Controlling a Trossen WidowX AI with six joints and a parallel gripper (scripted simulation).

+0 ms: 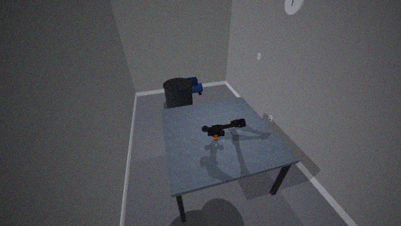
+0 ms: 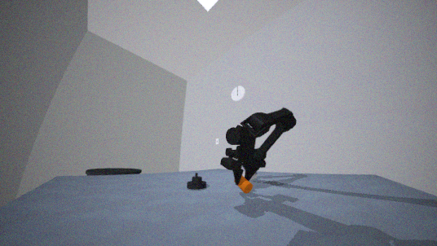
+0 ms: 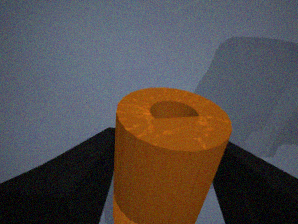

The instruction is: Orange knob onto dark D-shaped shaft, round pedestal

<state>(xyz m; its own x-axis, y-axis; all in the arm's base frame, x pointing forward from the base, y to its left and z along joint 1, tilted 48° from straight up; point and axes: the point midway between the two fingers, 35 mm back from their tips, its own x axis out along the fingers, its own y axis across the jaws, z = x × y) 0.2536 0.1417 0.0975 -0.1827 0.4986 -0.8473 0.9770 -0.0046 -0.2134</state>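
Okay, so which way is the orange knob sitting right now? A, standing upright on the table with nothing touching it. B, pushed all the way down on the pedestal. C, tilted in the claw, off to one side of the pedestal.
C: the orange knob leans between the claw's fingers, with the pedestal apart from it and its shaft bare.

Blue-grey table (image 1: 194, 170) (image 2: 122, 212) with dark legs, standing on a grey floor (image 1: 146, 150) between plain grey walls edged by a pale skirting board (image 1: 129, 150). A round white clock (image 1: 292, 5) (image 2: 238, 93) hangs on one wall; dim light casts soft shadows across tabletop and floor.
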